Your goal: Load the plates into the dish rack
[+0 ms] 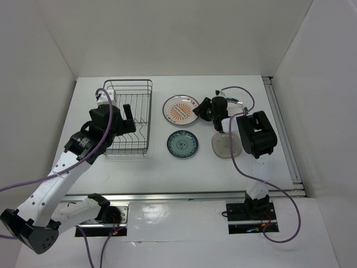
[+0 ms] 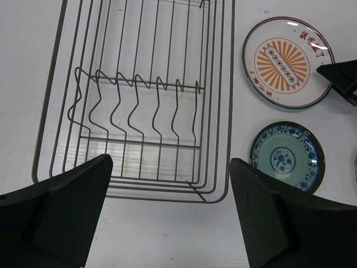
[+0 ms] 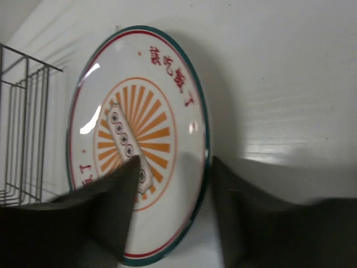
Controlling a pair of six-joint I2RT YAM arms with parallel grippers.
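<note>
Looking down from above, I see the dish rack (image 1: 128, 116) holding nothing, its long axis running away from my bases. All four plates lie flat on the table (image 1: 167, 167) to the right of it. The sunburst plate (image 1: 181, 109) is just beside the rack's far half and the blue plate (image 1: 182, 144) just beside its near half. The clear plate (image 1: 226, 146) is farther out from the rack. My right gripper (image 1: 202, 110) is at the sunburst plate's edge farthest from the rack. My left gripper (image 1: 121, 120) hangs over the rack itself, so the right arm is the nearer one for this plate.

From my left wrist, the left gripper is spread wide with nothing between its fingers. The rack's divider prongs (image 2: 139, 106) stand bare below it.

From my right wrist, the jaws are parted and straddle the sunburst plate's rim (image 3: 207, 139), one over the painted face and the other outside it. I cannot tell whether either touches the plate. The rack shows beyond the plate's opposite edge. I judge the coming move is to pinch the rim, lift it, and carry it across towards the rack.
</note>
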